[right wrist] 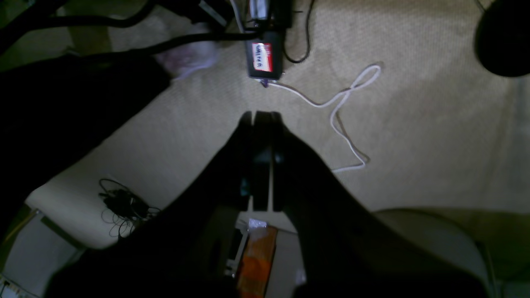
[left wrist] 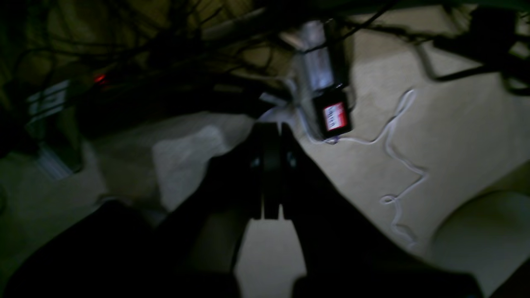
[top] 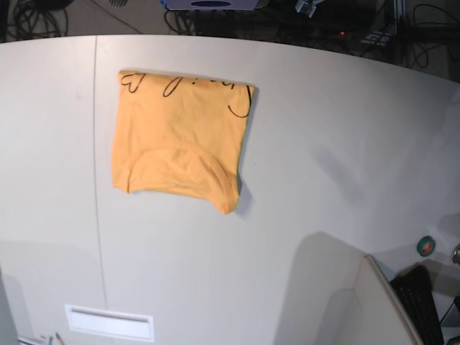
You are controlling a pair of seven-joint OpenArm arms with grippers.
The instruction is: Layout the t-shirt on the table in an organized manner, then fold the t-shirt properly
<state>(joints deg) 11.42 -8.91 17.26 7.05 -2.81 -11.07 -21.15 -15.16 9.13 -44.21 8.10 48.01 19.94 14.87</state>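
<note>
T-shirt (top: 178,147): folded, flat on worktop (top: 323,144); left tool (left wrist: 271,128), right tool (right wrist: 261,118): both closed, holding nothing.

one t-shirt (top: 178,147), one table (top: 323,158), two pincers (left wrist: 269,128) (right wrist: 261,116)

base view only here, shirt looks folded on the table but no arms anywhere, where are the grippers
Observer: The left gripper is off the table, over beige carpet, jaws shut and empty.
Operator: and the right one
Observer: The right gripper is also shut and empty, above the same carpet, near a white cable.
Operator: anything else under them
Observer: A black box with a red-and-white label lies on the floor ahead of both.
</note>
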